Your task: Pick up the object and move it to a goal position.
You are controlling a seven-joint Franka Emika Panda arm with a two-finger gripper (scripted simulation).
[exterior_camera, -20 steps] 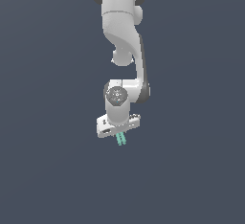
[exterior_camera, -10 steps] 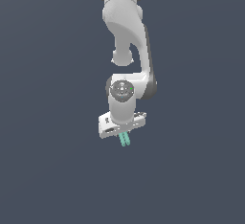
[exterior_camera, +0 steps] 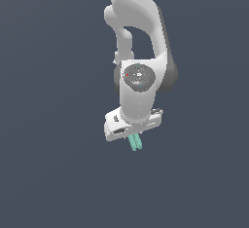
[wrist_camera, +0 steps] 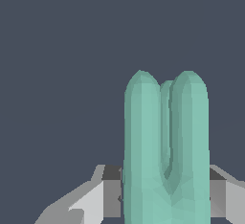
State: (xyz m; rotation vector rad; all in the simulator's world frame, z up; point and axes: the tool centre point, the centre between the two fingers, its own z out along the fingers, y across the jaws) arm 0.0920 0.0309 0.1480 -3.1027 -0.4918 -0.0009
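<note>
The object [exterior_camera: 135,142] is a slim teal-green piece of at least three thin parallel bars joined together. In the exterior view it sticks out below the white gripper [exterior_camera: 133,135], which hangs from the arm in mid-frame. In the wrist view the object [wrist_camera: 165,151] fills the middle, upright between the grey fingers [wrist_camera: 103,192], which press on both of its sides. The gripper is shut on it. The fingertips are hidden behind the hand in the exterior view.
A plain dark grey-blue ground fills both views. The white arm [exterior_camera: 138,37] comes down from the exterior view's top. No goal marker or other object shows.
The arm has moved toward the camera and slightly to the exterior view's right, carrying the object. The gripper stays shut on it.
</note>
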